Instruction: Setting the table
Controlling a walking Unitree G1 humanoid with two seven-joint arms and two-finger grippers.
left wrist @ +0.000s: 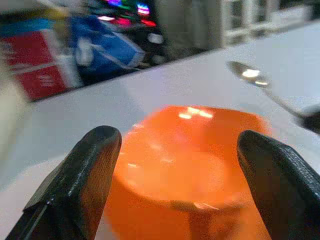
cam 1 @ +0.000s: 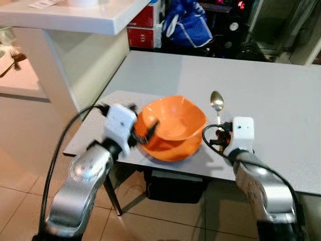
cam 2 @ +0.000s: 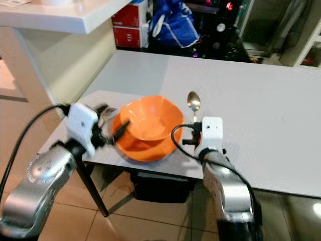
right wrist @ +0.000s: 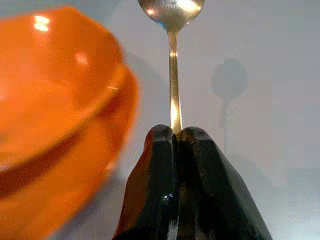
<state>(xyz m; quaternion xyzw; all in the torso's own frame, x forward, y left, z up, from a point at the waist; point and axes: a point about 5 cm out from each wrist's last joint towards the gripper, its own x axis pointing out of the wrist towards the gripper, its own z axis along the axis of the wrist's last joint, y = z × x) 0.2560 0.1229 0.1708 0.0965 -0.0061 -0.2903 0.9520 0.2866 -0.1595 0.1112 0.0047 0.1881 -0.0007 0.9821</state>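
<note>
An orange bowl (cam 1: pixel 175 120) sits tilted on a second orange dish (cam 1: pixel 168 150) near the front edge of the grey table (cam 1: pixel 235 70). My left gripper (cam 1: pixel 148 133) is at the bowl's left rim, open, with both black fingers at the left side of the bowl (left wrist: pixel 190 165); I cannot tell whether they touch it. My right gripper (cam 1: pixel 219 131) is just right of the bowl, shut on the handle of a metal spoon (cam 1: pixel 217 102). The spoon (right wrist: pixel 172 30) points away from me, and the fingertips (right wrist: pixel 160 145) pinch its handle.
A white counter (cam 1: pixel 75 20) overhangs the table's far left corner. Red boxes (cam 1: pixel 145 25) and a blue bag (cam 1: pixel 185 22) stand behind the table. A dark box (cam 1: pixel 170 188) sits on the tiled floor under the table's front edge. A fork (cam 1: pixel 12 59) lies far left.
</note>
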